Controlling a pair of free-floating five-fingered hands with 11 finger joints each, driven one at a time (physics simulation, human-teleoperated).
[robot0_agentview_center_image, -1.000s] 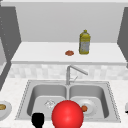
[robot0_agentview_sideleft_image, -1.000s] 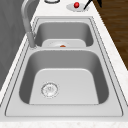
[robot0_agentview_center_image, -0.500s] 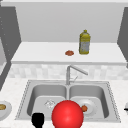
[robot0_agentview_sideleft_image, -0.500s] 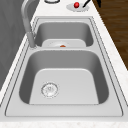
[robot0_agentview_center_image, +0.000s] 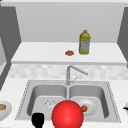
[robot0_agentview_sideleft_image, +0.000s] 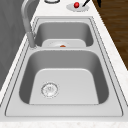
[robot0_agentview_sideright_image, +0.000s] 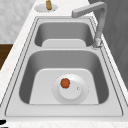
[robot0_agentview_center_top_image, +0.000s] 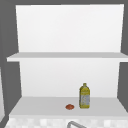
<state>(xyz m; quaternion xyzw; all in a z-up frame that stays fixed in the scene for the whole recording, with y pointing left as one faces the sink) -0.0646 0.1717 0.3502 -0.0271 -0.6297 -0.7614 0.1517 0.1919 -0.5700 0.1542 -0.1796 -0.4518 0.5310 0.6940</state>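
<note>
A large red ball (robot0_agentview_center_image: 67, 115) sits low in the front view, before the sink's front rim. My left hand (robot0_agentview_center_image: 38, 119) is a black shape just left of the ball. My right hand (robot0_agentview_center_image: 125, 108) shows at the right edge over the right counter, and again beside a small plate (robot0_agentview_sideleft_image: 83, 8) that carries a red ball (robot0_agentview_sideleft_image: 76, 4). In the right basin lies a white plate (robot0_agentview_sideright_image: 75, 95) with a small orange-red fruit (robot0_agentview_sideright_image: 65, 83) on it, also seen from the front as the fruit (robot0_agentview_center_image: 84, 108).
The faucet (robot0_agentview_center_image: 68, 75) stands behind the divider of the double sink (robot0_agentview_center_image: 25, 92), spout over the right basin. A plate (robot0_agentview_center_image: 6, 111) with a brown item (robot0_agentview_sideright_image: 48, 5) is on the left counter. The shelf holds a yellow bottle (robot0_agentview_center_top_image: 84, 96) and a small reddish item (robot0_agentview_center_top_image: 70, 106).
</note>
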